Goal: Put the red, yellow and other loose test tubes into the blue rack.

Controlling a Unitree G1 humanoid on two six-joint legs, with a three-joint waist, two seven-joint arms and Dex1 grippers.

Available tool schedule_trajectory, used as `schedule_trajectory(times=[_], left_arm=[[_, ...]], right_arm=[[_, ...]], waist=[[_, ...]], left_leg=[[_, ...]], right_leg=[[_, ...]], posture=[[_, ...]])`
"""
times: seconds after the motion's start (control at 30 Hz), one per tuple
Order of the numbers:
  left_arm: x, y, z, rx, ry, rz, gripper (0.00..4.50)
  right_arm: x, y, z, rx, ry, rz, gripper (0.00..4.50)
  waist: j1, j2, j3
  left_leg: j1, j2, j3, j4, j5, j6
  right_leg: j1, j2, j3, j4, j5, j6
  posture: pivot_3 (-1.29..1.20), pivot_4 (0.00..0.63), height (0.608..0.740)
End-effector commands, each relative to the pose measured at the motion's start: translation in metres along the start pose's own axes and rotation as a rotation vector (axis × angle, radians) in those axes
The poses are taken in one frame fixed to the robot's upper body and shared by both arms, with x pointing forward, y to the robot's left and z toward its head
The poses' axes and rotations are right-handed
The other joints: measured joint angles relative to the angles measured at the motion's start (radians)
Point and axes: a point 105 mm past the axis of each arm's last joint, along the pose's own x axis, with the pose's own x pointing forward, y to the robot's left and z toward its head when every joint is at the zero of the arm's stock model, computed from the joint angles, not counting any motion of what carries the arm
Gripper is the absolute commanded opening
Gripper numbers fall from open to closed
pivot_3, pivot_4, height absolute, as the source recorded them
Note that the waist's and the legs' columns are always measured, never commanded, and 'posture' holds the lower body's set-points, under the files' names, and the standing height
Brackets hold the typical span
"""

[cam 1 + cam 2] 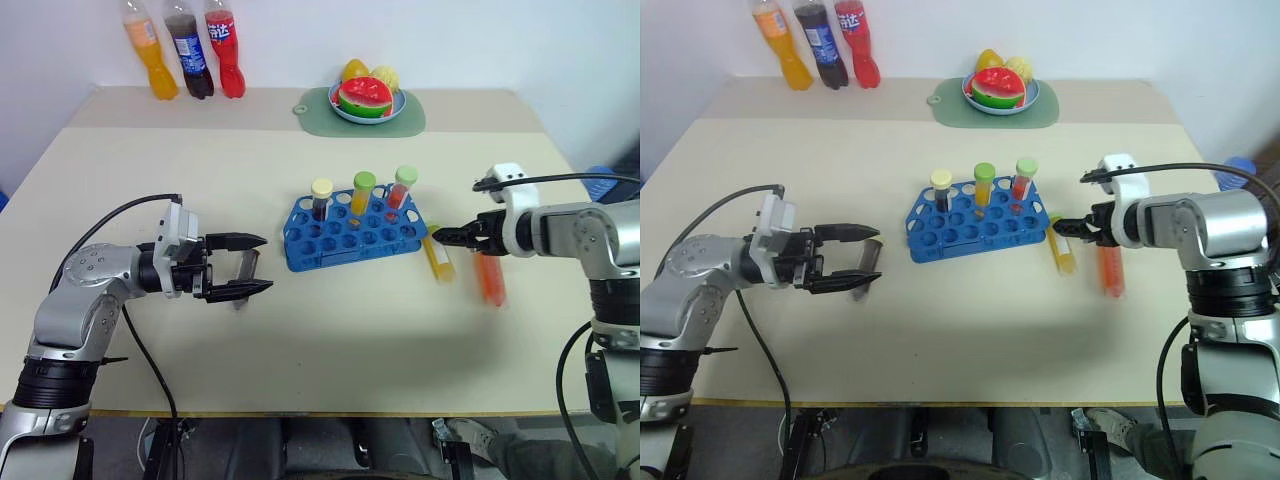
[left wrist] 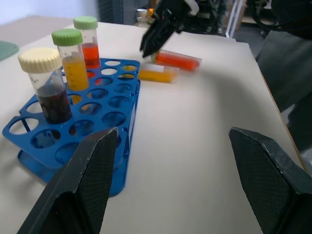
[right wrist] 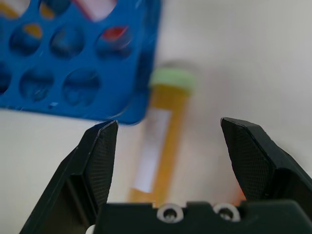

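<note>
Right gripper [image 1: 447,236] is sitting just past the right end of the blue rack [image 1: 352,235], fingers spread apart with nothing between them, and tipped down toward the table [image 1: 300,370]. From its wrist cam you're looking straight at a yellow tube [image 3: 157,141] lying on its side between the two fingers, green cap toward the rack's corner. That forearm comes in from the right edge, roughly level, wrist bent in toward the rack.

Left gripper [image 1: 252,264] is well off to the left of the rack, pointing sideways at it and nearly level, jaws wide apart and holding nothing. Elbow is bent and tucked low near the table's front edge.

Tube-wise: three are standing upright in the rack's back row, dark brown with cream cap [image 1: 321,198], yellow with green cap [image 1: 362,193], red with green cap [image 1: 402,187]. An orange-red tube [image 1: 490,277] lies flat on the table just right of the yellow one.
</note>
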Motion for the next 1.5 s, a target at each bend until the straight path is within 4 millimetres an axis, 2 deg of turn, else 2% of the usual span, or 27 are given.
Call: schedule_trajectory(times=[0.03,0.2,0.33,0.43,0.47,0.53,0.73,0.87,0.93,1.0,1.07,1.17,1.3,1.4,1.5], left_arm=[[-0.001,-0.004,0.010,0.028,-0.022,0.003,3.73],[0.000,-0.006,0.011,0.025,-0.025,0.012,3.73],[0.000,-0.008,0.012,0.022,-0.026,0.021,3.78],[0.000,-0.008,0.012,0.020,-0.024,0.027,3.78],[0.000,-0.008,0.012,0.021,-0.024,0.030,3.78],[0.000,-0.007,0.012,0.024,-0.025,0.033,3.78],[0.005,-0.005,0.011,0.038,-0.025,0.038,3.78],[0.009,-0.002,0.012,0.046,-0.034,0.038,3.78],[0.011,-0.001,0.012,0.061,-0.030,0.032,3.78],[0.014,0.000,0.011,0.063,-0.035,0.029,3.78],[0.015,0.000,0.011,0.063,-0.040,0.027,3.78],[0.018,0.002,0.013,0.066,-0.050,0.027,3.78],[0.019,0.004,0.012,0.063,-0.056,0.027,3.78],[0.020,0.005,0.012,0.063,-0.061,0.034,3.78],[0.023,0.005,0.012,0.054,-0.077,0.046,3.78]], right_arm=[[0.003,0.001,0.009,-0.008,-0.001,-0.005,3.71],[0.024,-0.002,0.004,-0.054,0.029,-0.042,3.71],[0.035,-0.004,-0.003,-0.109,0.042,-0.066,2.44],[0.035,-0.008,-0.005,-0.162,0.042,-0.096,0.98],[0.033,-0.010,-0.005,-0.170,0.038,-0.109,0.80],[0.030,-0.015,-0.003,-0.152,0.026,-0.134,0.80],[-0.003,-0.050,0.030,-0.036,-0.190,-0.289,0.80],[-0.015,-0.049,0.040,-0.020,-0.301,-0.312,0.80],[-0.024,-0.047,0.055,0.001,-0.458,-0.330,0.80],[-0.034,-0.039,0.073,-0.016,-0.670,-0.339,0.80],[-0.040,-0.027,0.082,-0.011,-0.826,-0.293,0.80],[-0.043,0.006,0.080,-0.032,-1.081,-0.139,0.80],[-0.026,0.025,0.056,-0.033,-1.139,-0.133,0.80],[-0.015,0.044,0.043,-0.187,-1.152,-0.134,0.80],[-0.003,0.055,0.033,-0.152,-1.171,-0.118,0.80]], waist=[[0.000,0.000,0.000],[-0.001,0.000,0.000],[-0.005,-0.001,-0.001],[-0.006,-0.001,-0.001],[-0.006,-0.001,-0.001],[-0.005,-0.001,-0.001],[0.004,0.000,0.000],[0.001,0.000,0.000],[-0.001,0.000,0.000],[-0.004,0.000,0.000],[-0.005,0.001,0.000],[-0.002,0.001,0.000],[0.001,0.001,0.000],[-0.001,0.002,0.000],[-0.007,0.002,0.000]], left_leg=[[-0.002,0.000,0.000,0.000,0.000,0.000],[-0.003,0.000,0.000,0.001,0.000,0.000],[-0.002,0.000,0.000,0.002,0.000,0.000],[-0.002,0.001,0.000,0.002,0.000,0.000],[-0.002,0.001,0.000,0.002,0.000,0.000],[-0.002,0.001,0.000,0.002,0.000,0.000],[-0.003,0.000,0.000,0.002,0.000,0.000],[-0.003,0.000,0.000,0.002,0.000,0.000],[-0.003,0.000,0.000,0.001,0.000,0.000],[-0.002,0.001,0.000,0.001,0.000,0.000],[-0.002,0.001,0.000,0.001,0.000,0.000],[-0.002,0.001,-0.001,0.001,0.000,0.000],[-0.002,0.001,-0.001,0.001,0.000,0.000],[-0.002,0.001,0.000,0.002,0.000,0.000],[-0.001,0.001,-0.001,0.002,0.000,-0.001]], right_leg=[[-0.001,0.000,0.000,0.000,0.000,0.000],[-0.002,0.000,0.000,0.000,0.000,0.000],[-0.002,0.001,0.000,0.000,0.000,0.000],[-0.002,0.001,0.000,0.001,0.000,0.000],[-0.002,0.002,0.000,0.001,0.000,0.000],[-0.002,0.002,0.000,0.001,0.000,0.000],[-0.002,0.001,0.000,0.000,0.000,0.000],[-0.002,0.001,0.000,0.000,0.000,0.000],[-0.002,0.002,0.000,0.001,0.000,0.000],[-0.002,0.003,0.000,0.001,0.001,0.001],[-0.002,0.003,0.000,0.002,0.001,0.002],[-0.002,0.003,0.000,0.002,0.001,0.002],[-0.002,0.003,0.000,0.002,0.001,0.002],[-0.001,0.002,0.000,0.002,0.002,0.002],[-0.001,0.003,0.000,0.003,0.001,0.002]], posture=[[0.00,0.150,0.740],[0.00,0.150,0.740],[0.00,0.150,0.740],[0.00,0.150,0.740],[0.00,0.150,0.740],[0.00,0.150,0.740],[0.00,0.150,0.740],[0.00,0.150,0.740],[0.00,0.150,0.740],[0.00,0.150,0.740],[0.00,0.150,0.740],[0.00,0.150,0.740],[0.00,0.150,0.740],[0.00,0.150,0.740],[0.00,0.150,0.740]])
